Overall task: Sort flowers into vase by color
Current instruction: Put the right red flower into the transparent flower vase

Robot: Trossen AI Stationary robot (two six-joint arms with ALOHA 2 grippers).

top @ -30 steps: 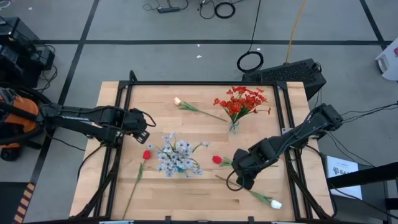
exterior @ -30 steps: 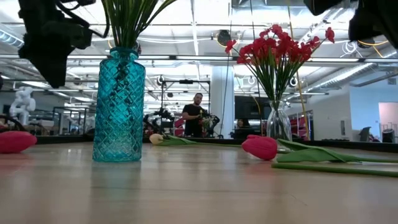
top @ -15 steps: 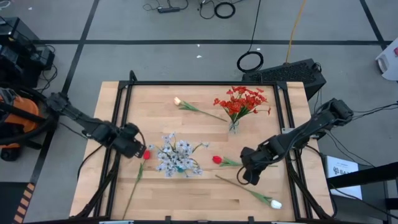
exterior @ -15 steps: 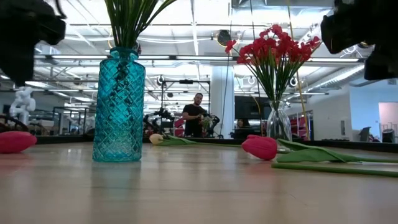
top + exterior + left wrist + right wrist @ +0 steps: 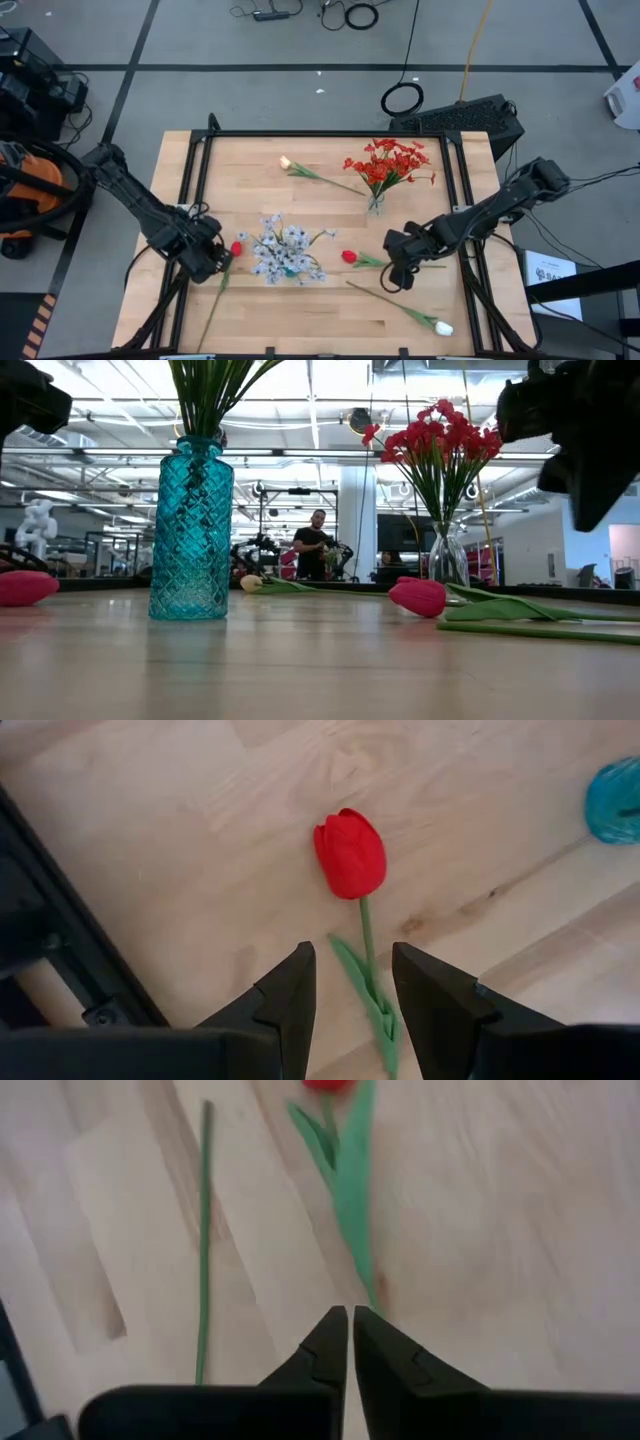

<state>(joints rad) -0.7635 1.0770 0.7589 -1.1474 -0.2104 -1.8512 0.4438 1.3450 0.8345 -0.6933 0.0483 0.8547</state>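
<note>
Pale wood bench (image 5: 320, 320) on grey floor (image 5: 300, 40). Flowers (image 5: 285, 250) mid-frame in two vases; tulips lie loose. Left gripper (image 5: 350, 985) spread over red tulip (image 5: 350, 855); right gripper (image 5: 350, 1342) clenched, empty.

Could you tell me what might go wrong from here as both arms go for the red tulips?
The open left gripper straddles a thin stem; closing off-centre could pinch only the leaf. The blue vase stands close by, so a swing might knock it. The right gripper is shut above the other tulip and must open first.
</note>
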